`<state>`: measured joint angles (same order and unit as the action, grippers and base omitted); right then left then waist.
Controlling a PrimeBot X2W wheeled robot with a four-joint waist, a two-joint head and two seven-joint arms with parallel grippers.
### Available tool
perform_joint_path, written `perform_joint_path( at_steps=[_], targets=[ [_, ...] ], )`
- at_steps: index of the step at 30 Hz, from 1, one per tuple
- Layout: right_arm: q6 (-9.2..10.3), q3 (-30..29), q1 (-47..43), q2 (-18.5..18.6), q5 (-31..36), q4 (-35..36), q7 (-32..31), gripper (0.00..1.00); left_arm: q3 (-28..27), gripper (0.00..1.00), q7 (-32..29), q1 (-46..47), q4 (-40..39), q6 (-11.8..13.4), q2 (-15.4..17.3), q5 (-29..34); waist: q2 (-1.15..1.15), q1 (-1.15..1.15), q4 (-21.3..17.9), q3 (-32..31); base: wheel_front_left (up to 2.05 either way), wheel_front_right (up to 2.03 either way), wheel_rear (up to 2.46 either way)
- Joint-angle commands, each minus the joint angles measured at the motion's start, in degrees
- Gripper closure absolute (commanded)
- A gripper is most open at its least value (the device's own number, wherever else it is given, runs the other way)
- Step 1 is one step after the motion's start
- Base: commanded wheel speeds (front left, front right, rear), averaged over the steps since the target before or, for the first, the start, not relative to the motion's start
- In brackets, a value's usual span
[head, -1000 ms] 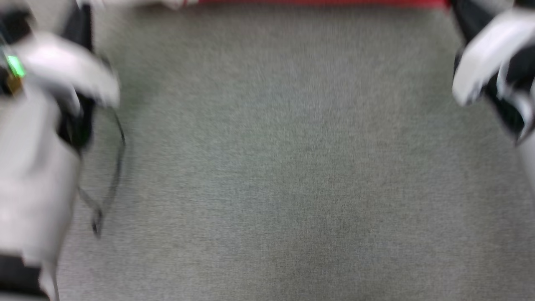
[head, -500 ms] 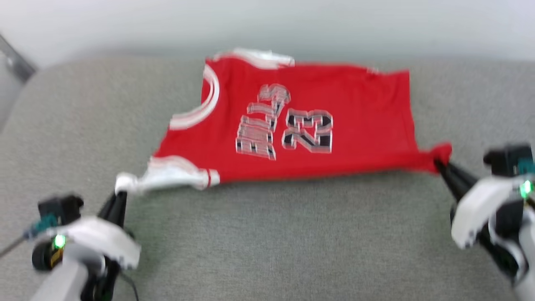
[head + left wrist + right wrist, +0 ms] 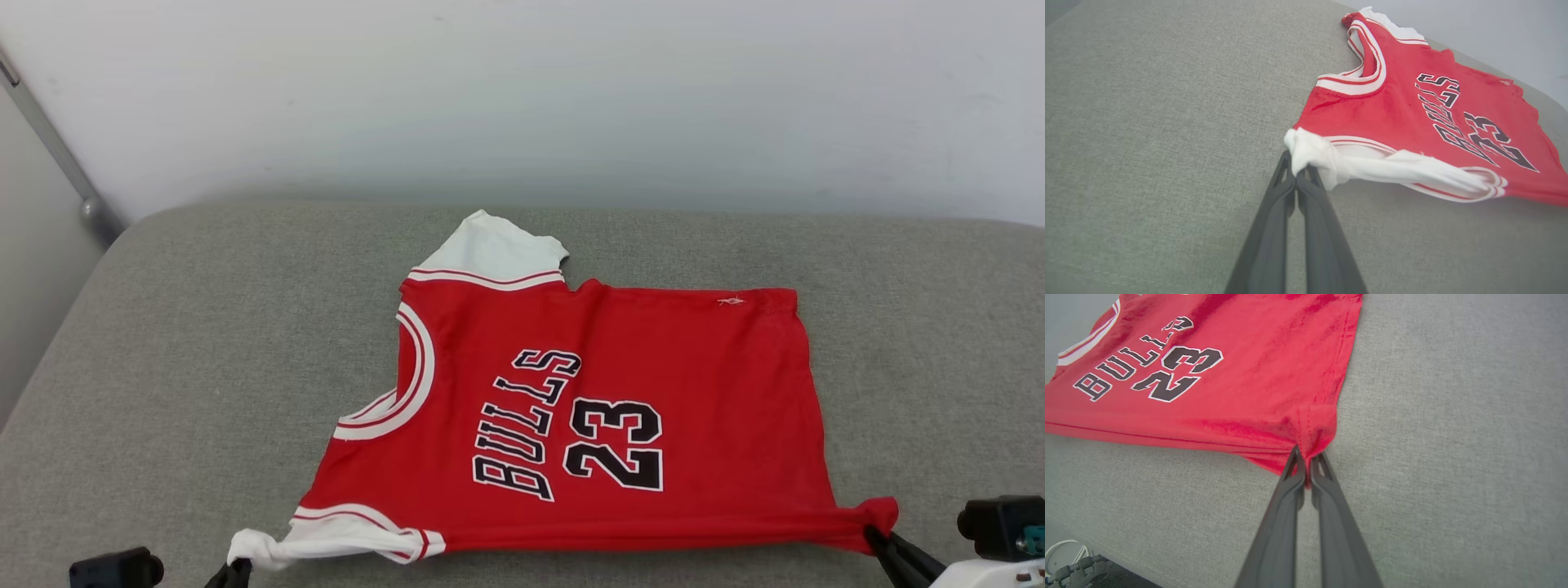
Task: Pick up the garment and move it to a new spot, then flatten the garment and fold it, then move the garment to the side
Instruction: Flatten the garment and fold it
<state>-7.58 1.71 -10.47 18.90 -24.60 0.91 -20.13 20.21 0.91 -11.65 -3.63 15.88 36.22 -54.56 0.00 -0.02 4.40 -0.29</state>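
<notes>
Garment lies printed side up on the grey cushion, approx. centre, w/ a pale wall behind. The cushion is the biggest thing here & has bare room on all sides of the shirt. The red body is spread mostly flat, neckline toward the robot's L, hem toward its R. The far sleeve, white, lies flat at the back. The near edge is pulled into a taut line btwn the two claws & looks a bit raised off the cushion. The near sleeve is bunched into a twist, and the hem corner is puckered the same way.

L gripper: fingers pinched together on the tip of the near sleeve. R gripper: fingers pinched together on the hem corner.

Step, imo: flattening. The move to a new spot looks done and the fold is not yet begun. Next prob. calls for lowering the near edge w/ even tension, then letting go w/o dragging the cloth, so sleeve & corner relax flat before any fold.
</notes>
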Motion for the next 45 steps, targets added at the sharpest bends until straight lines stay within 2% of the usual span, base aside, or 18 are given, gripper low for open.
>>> perform_joint_path(
  at_steps=[1, 6, 11, 20, 29, 30, 31, 32, 33, 34, 35, 36, 39, 45],
  targets=[
    [0.16, -1.2, -0.8, 0.4, 0.8, 0.4, -0.5, 1.0, -0.7, 1.0, -0.5, -1.1, -0.8, 1.1, 1.2, -0.3, 0.0, 0.02, 0.1, -0.2, 0.0, 0.0, 0.0],
    [0.15, -2.4, -1.8, -1.2, 0.9, 2.3, -3.4, 1.0, -1.3, 1.0, -2.4, -1.3, -6.2, 1.8, 2.8, -0.6, 0.0, 0.02, 0.4, 0.0, 0.0, 0.0, 0.0],
    [0.13, -0.9, 3.6, -0.9, 1.3, 1.2, -6.6, 1.0, 0.5, 1.0, -3.8, 5.9, -5.3, -0.8, 2.0, 0.5, 0.0, 0.02, 0.0, 2.6, 0.0, 0.0, 0.0],
    [0.12, 4.3, 17.9, 1.0, 1.7, -6.2, -7.6, 1.0, 3.2, 1.0, -5.1, 22.9, 7.4, -7.2, -2.9, 0.9, 0.0, 0.02, -0.8, 9.9, 0.0, 0.0, 0.0],
    [0.12, 9.6, 25.6, 1.5, 1.9, -16.0, -5.3, 1.0, 7.2, 1.0, -8.8, 32.2, 21.7, -13.8, -7.0, 0.0, 0.0, 0.02, -1.2, 13.6, 0.0, 0.0, 0.0],
    [0.12, 10.1, 26.1, 1.4, 1.9, -17.0, -4.8, 1.0, 7.6, 0.97, -9.1, 32.9, 23.1, -14.7, -7.5, -0.2, 0.0, 0.02, -1.2, 13.7, 0.0, 0.0, 0.0],
    [0.12, 10.4, 26.6, 1.3, 1.8, -18.0, -4.1, 1.0, 7.9, 0.71, -9.4, 33.5, 24.6, -15.4, -8.0, -0.5, 0.0, 0.02, -1.3, 13.9, 0.0, 0.0, 0.0],
    [0.13, 10.6, 26.8, 1.2, 1.8, -19.0, -3.5, 0.96, 8.2, 0.55, -9.7, 33.9, 26.0, -15.9, -8.5, -0.7, 0.0, 0.02, -1.4, 13.9, 0.0, 0.0, 0.0],
    [0.13, 10.8, 27.0, 1.2, 1.9, -19.9, -2.9, 0.8, 8.2, 0.13, -9.4, 34.4, 27.2, -16.4, -8.9, -0.9, 0.0, 0.02, -1.4, 14.0, 0.0, 0.0, 0.0],
    [0.13, 10.9, 26.9, 0.8, 1.4, -20.9, -2.5, 0.61, 8.1, 0.0, -9.2, 34.9, 28.5, -16.9, -9.2, -1.1, 0.0, 0.02, -1.5, 14.0, 0.0, 0.0, 0.0],
    [0.13, 11.2, 26.9, 0.6, 1.1, -21.6, -2.1, 0.2, 8.1, 0.0, -9.0, 35.1, 29.6, -17.2, -9.5, -1.3, 0.0, 0.02, -1.5, 13.8, 0.0, 0.0, 0.0],
    [0.13, 11.6, 27.0, 0.7, 1.0, -21.8, -1.4, 0.0, 8.0, 0.0, -8.8, 35.2, 30.8, -17.6, -9.7, -1.5, 0.0, 0.02, -1.6, 13.6, 0.0, 0.0, 0.0],
    [0.12, 11.2, 26.1, 0.5, 0.1, -21.4, 2.3, 0.0, 7.6, 0.0, -7.7, 34.7, 33.2, -18.3, -10.0, -2.1, 0.0, 0.02, -1.8, 12.3, 0.0, 0.0, 0.0],
    [0.11, 8.8, 22.6, 0.2, 0.5, -17.4, 9.2, 0.0, 5.9, 0.0, -6.3, 32.9, 33.7, -18.2, -7.7, -2.7, 0.0, 0.02, -2.3, 8.3, 0.0, 0.0, 0.0]
  ],
)
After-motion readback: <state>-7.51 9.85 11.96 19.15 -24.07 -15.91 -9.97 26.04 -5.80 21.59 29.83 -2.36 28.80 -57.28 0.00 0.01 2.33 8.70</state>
